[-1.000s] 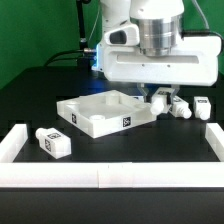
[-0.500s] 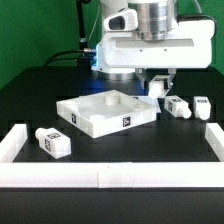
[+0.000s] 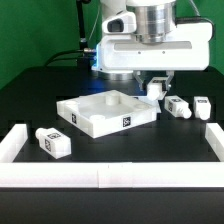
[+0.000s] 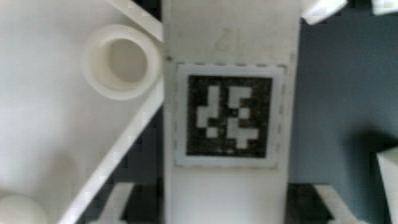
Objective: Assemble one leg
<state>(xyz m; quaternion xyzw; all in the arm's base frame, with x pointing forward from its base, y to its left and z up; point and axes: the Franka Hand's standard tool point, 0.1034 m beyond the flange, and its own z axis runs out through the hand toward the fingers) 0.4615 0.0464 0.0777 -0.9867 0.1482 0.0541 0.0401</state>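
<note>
White leg (image 4: 222,110), tagged on one face, sits pinched in the tool (image 3: 158,85). The wrist view shows it running straight between the two fingers. In the exterior view it hangs just beyond the tabletop (image 3: 92,118), at that part's corner on the exterior view's right, and seems clear of the black desk (image 3: 40,100).

The round socket (image 4: 121,62) in the tabletop's corner lies just beside the held leg, so the carry looks short. The care, I judge, goes into alignment rather than travel. The leg appears to lie crosswise to the tool, so it likely has to be tipped on end before its tip can meet the hole (which end carries the thread is not visible). Centre the tip over the socket first, then lower slowly and squarely, since a tilted entry could jam or nudge the tabletop.

Two spare legs (image 3: 178,105) (image 3: 202,107) rest near that same corner of the tabletop, and any swing should stay clear of them.
</note>
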